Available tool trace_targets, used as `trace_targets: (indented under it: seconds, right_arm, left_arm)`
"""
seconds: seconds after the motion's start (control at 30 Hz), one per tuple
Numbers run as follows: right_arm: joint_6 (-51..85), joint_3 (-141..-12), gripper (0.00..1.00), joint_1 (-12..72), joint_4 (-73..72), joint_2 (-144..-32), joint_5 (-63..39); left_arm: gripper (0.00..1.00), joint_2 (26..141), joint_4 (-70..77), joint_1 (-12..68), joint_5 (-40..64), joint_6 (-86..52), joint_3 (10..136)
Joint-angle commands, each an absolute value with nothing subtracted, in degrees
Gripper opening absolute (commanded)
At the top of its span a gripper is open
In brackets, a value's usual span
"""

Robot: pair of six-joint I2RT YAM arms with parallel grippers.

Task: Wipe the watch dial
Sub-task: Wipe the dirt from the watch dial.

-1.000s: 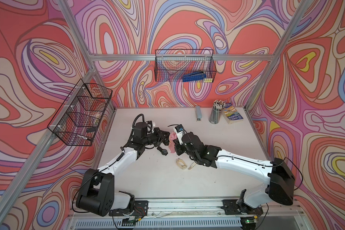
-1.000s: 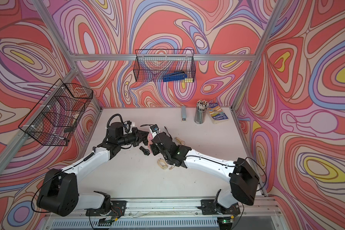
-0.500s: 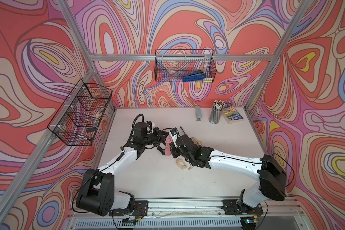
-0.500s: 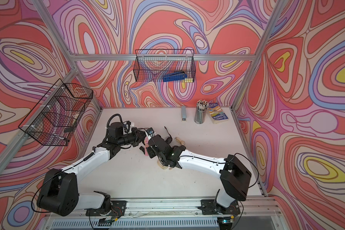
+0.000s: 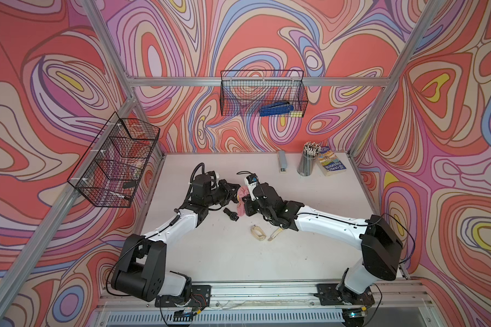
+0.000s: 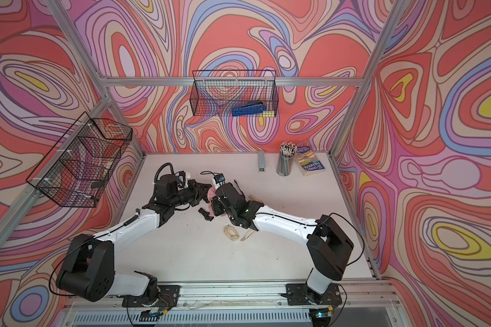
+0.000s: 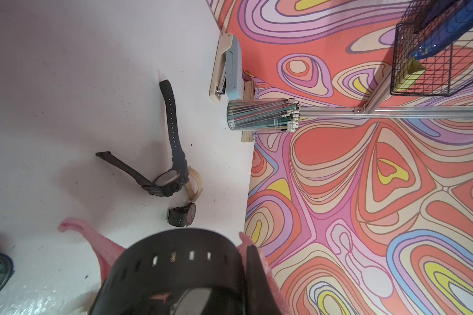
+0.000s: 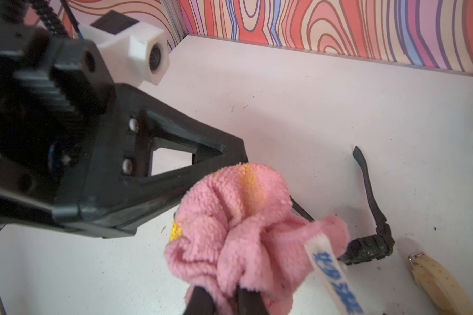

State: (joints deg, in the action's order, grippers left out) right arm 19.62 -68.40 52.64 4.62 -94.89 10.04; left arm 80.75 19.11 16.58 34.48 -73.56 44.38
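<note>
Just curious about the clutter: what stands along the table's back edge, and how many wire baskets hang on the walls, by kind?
Stapler: 1
Pencil cup: 1
Book: 1
Baskets: 2, back basket, side basket
Total: 5

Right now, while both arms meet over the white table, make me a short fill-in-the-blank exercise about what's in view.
1. The right gripper pinches a fluffy ___ cloth.
2. The left gripper is shut on a black ___ with a perforated strap.
3. The clear cup beside the paperback book is full of ___.
4. The blue tool lies in a black wire ___ on the back wall.
Missing words: pink; watch; pencils; basket.
</note>
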Motion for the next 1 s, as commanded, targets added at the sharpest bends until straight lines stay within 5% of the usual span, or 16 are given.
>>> trace_targets:
  seconds: [0.0, 0.5, 0.67, 0.97]
  right_arm:
    - [18.9, -72.0, 0.0, 54.6, -8.0, -94.3, 8.1]
    - [13.6, -81.4, 0.0, 50.9, 5.6, -101.0, 16.2]
    - [8.6, -75.9, 0.01, 52.3, 5.3, -100.6, 9.3]
    - [2.5, -70.5, 0.01, 56.1, 4.0, -100.6, 11.1]
  left_arm:
    - [0.0, 81.4, 18.3, 20.3, 41.6, -74.3, 43.9]
    - [0.0, 78.8, 15.1, 19.3, 42.2, -73.3, 46.6]
    - [0.0, 78.5, 15.4, 16.5, 43.3, -74.7, 49.2]
    - [0.0, 82.7, 28.6, 14.9, 45.7, -84.0, 48.7]
